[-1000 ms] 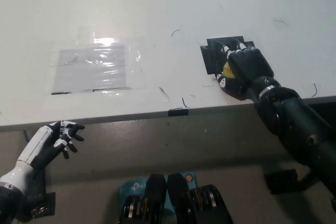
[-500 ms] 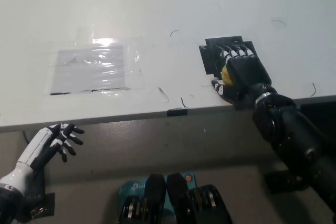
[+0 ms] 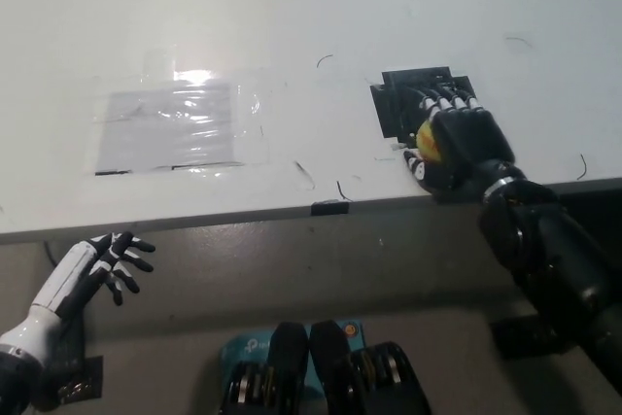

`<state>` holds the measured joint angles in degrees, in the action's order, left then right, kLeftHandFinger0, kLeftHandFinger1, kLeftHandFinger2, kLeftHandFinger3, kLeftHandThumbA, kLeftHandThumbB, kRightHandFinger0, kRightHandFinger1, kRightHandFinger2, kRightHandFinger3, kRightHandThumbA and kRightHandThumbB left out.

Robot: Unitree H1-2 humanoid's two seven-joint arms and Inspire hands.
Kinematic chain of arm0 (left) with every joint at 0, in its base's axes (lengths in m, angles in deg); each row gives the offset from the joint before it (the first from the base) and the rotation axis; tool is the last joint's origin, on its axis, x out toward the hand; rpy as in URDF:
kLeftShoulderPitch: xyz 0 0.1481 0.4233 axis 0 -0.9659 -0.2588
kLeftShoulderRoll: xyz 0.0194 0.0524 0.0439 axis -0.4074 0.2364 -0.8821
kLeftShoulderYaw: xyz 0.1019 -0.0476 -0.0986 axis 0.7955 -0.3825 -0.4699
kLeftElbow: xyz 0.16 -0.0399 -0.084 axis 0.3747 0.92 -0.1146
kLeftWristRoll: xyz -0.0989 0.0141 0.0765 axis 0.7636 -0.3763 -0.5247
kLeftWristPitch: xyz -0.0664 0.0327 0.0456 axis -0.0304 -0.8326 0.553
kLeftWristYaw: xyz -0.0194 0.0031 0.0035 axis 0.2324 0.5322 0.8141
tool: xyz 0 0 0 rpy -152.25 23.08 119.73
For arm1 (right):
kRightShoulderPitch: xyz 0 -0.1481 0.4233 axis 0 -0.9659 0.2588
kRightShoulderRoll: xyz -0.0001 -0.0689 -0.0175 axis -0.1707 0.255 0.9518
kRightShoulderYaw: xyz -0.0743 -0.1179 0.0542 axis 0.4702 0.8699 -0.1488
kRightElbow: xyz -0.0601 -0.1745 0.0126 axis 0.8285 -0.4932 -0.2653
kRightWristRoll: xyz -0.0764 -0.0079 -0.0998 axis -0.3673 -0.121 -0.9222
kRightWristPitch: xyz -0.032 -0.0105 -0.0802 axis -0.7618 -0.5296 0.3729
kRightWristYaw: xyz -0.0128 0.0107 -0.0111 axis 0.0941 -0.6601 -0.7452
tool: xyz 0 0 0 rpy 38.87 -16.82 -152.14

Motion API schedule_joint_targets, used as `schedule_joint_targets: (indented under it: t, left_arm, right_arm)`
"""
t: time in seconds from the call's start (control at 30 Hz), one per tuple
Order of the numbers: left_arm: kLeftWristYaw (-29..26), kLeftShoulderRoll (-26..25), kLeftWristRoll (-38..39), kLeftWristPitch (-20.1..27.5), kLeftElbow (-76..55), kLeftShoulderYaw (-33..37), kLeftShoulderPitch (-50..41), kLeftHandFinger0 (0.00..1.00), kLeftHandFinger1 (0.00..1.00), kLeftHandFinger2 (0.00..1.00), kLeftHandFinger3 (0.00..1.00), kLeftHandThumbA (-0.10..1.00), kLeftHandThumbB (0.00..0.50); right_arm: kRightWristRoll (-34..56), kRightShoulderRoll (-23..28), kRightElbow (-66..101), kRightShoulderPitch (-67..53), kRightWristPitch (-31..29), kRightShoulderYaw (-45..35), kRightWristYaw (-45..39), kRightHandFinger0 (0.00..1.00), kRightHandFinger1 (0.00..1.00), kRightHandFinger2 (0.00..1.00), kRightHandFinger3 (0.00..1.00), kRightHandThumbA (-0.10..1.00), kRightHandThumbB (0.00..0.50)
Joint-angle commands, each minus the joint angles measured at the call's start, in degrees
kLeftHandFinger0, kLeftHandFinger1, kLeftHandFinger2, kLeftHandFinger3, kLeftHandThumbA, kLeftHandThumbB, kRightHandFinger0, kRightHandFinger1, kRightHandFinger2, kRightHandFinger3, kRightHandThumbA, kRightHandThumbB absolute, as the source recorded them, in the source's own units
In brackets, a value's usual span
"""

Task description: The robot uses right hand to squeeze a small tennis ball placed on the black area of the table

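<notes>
- A clear plastic sheet (image 3: 175,128) lies flat on the tabletop (image 3: 321,7), well apart from the black fingers (image 3: 442,104), out toward the robot's left. It catches a bright glare along its far edge.
- A few thin dark strands or scuffs are scattered over the tabletop; one sits between the sheet and the black fingers, near the front edge.
- A small dark tab (image 3: 328,207) sits on the front edge of the tabletop, on the near side of the fingers and toward the robot's left of them.
- Nothing lies between the black fingers and the ball; the hand itself hides most of it.
- The right hand (image 3: 457,143) rests palm down on the tabletop, its fingers curled over and grasping the tennis ball (image 3: 427,138).
- Only a sliver of the ball shows, yellow-green, peeking out beneath the hand on the side toward the robot's left.
- The ball sits at the near edge of the black area (image 3: 403,99), a dark square patch whose far part shows just beyond the fingertips.
- The left hand (image 3: 92,269) hangs below the front edge of the tabletop, well apart from the ball, its fingers spread and holding nothing.
- The tabletop is plain white; below its front edge is a grey floor.
</notes>
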<state>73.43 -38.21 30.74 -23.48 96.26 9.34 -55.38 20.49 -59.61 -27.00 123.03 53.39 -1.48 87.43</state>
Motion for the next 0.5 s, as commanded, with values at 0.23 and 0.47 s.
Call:
schedule_joint_targets:
  t: [0.23, 0.47]
  left_arm:
    - [-0.2, -0.8, 0.2, 0.7, -1.1, -1.0, -0.4, 0.31, 0.37, 0.49, 0.59, 0.96, 0.177]
    - [-0.4, -1.0, -0.2, 1.5, -1.2, -1.0, -1.1, 0.27, 0.35, 0.48, 0.57, 0.92, 0.123]
  right_arm:
    - [6.8, 6.5, 24.9, -0.3, 3.4, -13.7, -7.8, 1.00, 1.00, 1.00, 1.00, 0.65, 0.380]
    - [10.6, 8.1, 38.3, -4.5, 4.3, -22.6, -9.1, 1.00, 1.00, 1.00, 1.00, 0.61, 0.344]
